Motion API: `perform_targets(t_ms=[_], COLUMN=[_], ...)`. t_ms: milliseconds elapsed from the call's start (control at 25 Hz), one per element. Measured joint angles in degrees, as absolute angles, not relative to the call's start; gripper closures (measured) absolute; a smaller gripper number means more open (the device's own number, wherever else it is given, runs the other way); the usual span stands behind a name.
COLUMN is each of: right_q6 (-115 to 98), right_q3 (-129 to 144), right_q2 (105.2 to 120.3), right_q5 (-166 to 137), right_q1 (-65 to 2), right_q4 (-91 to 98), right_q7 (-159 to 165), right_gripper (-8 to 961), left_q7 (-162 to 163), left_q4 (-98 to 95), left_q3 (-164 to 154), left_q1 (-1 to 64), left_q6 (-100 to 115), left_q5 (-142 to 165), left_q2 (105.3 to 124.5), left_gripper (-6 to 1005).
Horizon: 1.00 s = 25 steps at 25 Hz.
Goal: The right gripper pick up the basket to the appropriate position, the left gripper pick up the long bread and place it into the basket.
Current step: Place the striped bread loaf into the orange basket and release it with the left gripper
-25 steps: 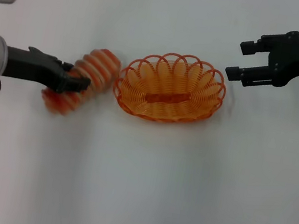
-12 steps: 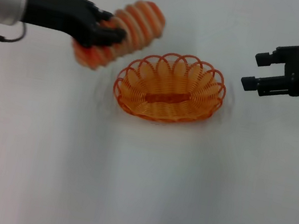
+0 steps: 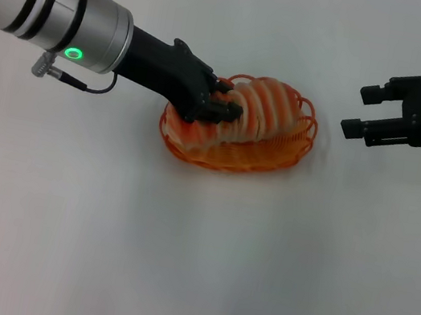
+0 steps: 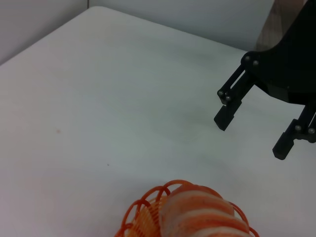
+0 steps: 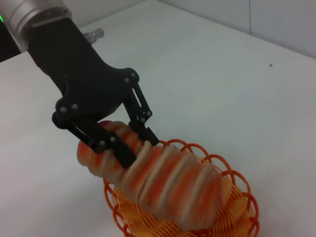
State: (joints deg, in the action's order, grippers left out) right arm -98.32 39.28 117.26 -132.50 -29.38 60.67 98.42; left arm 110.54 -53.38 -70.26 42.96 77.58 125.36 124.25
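The left gripper (image 3: 221, 104) clamped the bread (image 3: 253, 110) over the basket (image 3: 299, 140), while the right gripper (image 3: 361, 111), fingers apart, hovered just beside its rim.

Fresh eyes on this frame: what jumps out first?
The left end effector, shut on the long bread, holds it low over the basket at mid-table, one loaf end poking past the basket's left rim. Off to the basket's right, the right end effector hangs open above bare table, holding nothing.
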Motion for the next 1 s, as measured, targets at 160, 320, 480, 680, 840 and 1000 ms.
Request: perform_targets(t_ms=[160,320,480,680,840,1000], right_q6=[-98.61,-98.62,-98.69,-98.7,-98.79,-99.17], right_q3=[39.28,39.52,39.78,39.81,39.8,39.61], right_q2=[117.26,117.35,117.51,117.53,117.65,117.68], right_q5=[-132.5,-132.47,-132.45,-132.45,-132.44,-132.37], right_q1=[-29.26,-29.25,-29.26,-29.26,-29.32,-29.58], right_q4=[60.66,60.66,60.69,60.55,60.48,60.46], right_q7=[98.43,98.47,98.72,98.96,98.97,98.97], right_gripper=[196,195,195,195,195,195], left_q7=[111.24,113.12,112.7,112.36,112.35,112.14], left_q4=[-49.91,-49.6,-49.76,-50.46,-52.62,-56.79], left_q3=[-69.77,-69.1,-68.96,-68.71,-67.31,-63.26], left_q1=[44.62,44.62,43.82,42.62,40.44,36.31], left_q6=[77.08,76.21,75.75,75.87,76.81,80.35], left_q5=[124.98,124.52,122.27,121.32,120.11,117.85], left_q2=[123.97,124.11,124.09,124.03,124.01,123.82], left_gripper=[678,697,726,531,241,124])
